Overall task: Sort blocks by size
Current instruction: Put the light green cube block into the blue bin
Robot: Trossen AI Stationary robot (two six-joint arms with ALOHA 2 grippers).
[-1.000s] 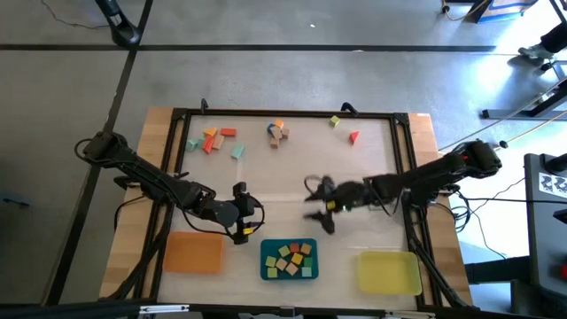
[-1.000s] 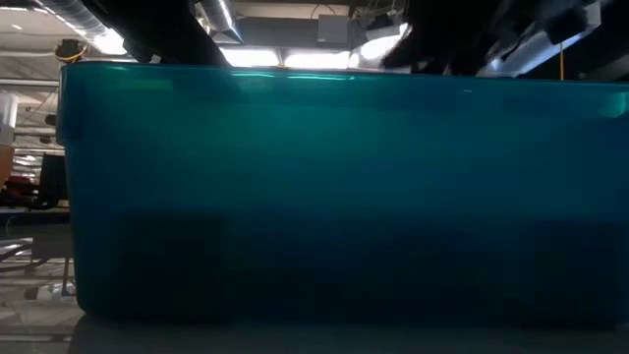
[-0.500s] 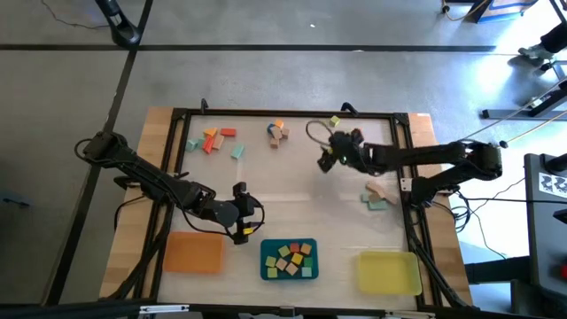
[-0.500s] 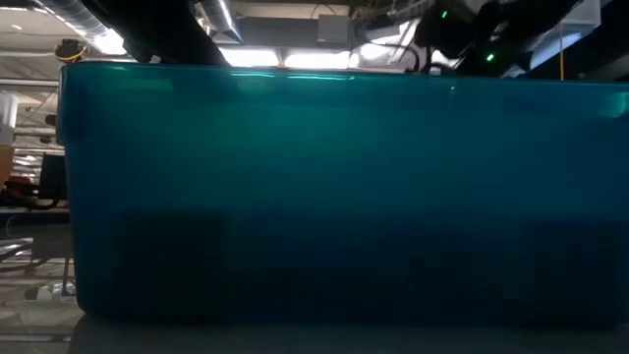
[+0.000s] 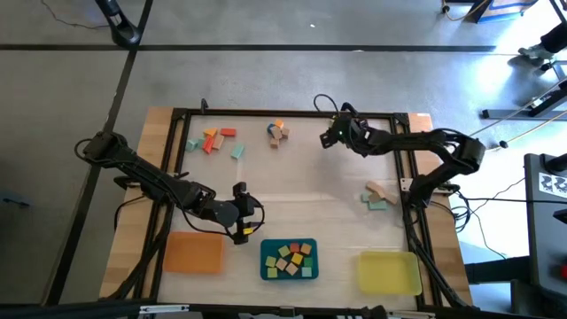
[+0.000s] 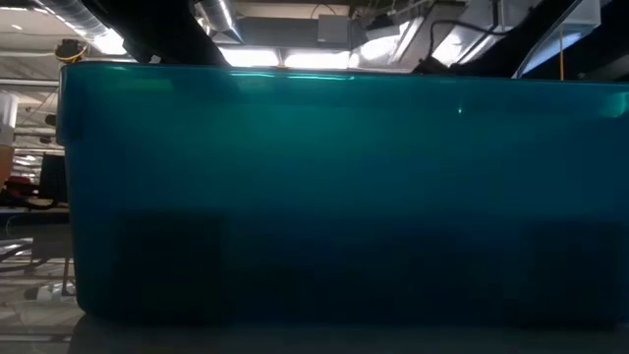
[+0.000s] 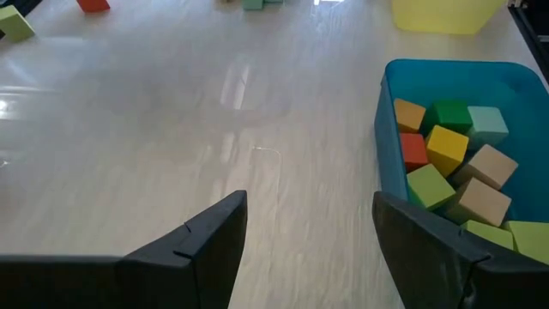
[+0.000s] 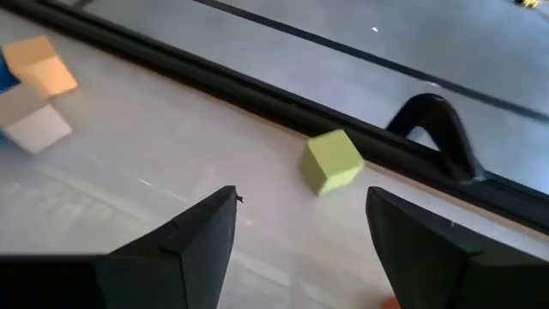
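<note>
While our left gripper [image 5: 241,213] waits open beside the teal tray [image 5: 266,270], we judge the open, empty right gripper [image 8: 298,225] must next descend onto the yellow-green cube [image 8: 332,160] near the table's far edge.

Overhead, table-level, two wrist close-ups

The right arm reaches across to the table's far edge, its elbow bent back over the right side, and the right gripper [image 5: 330,135] hangs there with its two dark fingers [image 8: 193,236] spread apart and nothing between them. The left arm stretches low toward the table's middle, its left gripper [image 5: 245,215] likewise spread wide and empty.
</note>
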